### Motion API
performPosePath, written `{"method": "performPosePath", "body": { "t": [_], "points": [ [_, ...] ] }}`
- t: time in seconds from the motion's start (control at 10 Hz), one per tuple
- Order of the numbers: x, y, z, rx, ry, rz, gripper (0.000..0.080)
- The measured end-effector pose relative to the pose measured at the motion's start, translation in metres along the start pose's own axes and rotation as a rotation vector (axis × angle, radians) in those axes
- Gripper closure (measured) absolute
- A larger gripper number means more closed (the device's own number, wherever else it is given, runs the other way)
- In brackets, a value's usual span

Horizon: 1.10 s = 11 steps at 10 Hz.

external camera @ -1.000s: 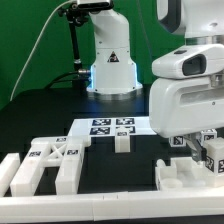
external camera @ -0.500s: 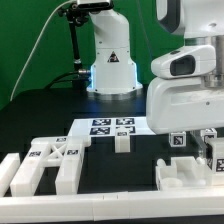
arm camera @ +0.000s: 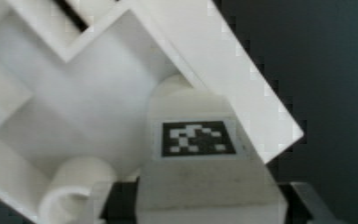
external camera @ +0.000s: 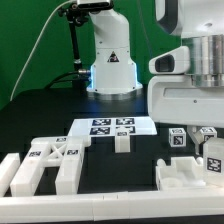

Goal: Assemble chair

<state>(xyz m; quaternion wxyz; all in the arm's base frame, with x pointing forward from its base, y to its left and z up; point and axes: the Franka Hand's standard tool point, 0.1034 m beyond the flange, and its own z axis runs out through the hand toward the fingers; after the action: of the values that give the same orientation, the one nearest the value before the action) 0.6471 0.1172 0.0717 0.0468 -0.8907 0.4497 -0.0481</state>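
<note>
At exterior view's right | end effector (arm camera: pixel 208 200) pinches one tagged chair piece (arm camera: pixel 197 140) | one marker board (external camera: pixel 110 126)

Bright, even light fills the exterior view. The chunky white plastic chair parts (external camera: pixel 50 165) wash out almost featureless against the matte black desk (external camera: pixel 130 172) and cast only faint, soft shadows. A pale blue glow rings the white robot base (external camera: pixel 112 82). The wrist view is soft and out of focus, and the white plastic block with a black-and-white square tag (arm camera: pixel 197 140) looks fuzzy-edged.
</note>
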Motion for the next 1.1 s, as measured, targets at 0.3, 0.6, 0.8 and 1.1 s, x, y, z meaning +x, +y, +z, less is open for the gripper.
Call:
{"method": "performPosePath", "body": {
  "t": [0.3,0.6,0.8,1.1],
  "points": [
    [-0.0023,0.0002,0.0015,0.024,-0.017,0.357,0.0514],
    [-0.0022,0.0007,0.0021,0.022,-0.015,0.292,0.0332],
    [-0.0008,0.0013,0.002,0.015,-0.01,-0.082,0.0214],
    [-0.0056,0.002,0.0046,0.015,-0.019,-0.523,0.0154]
  ]
}}
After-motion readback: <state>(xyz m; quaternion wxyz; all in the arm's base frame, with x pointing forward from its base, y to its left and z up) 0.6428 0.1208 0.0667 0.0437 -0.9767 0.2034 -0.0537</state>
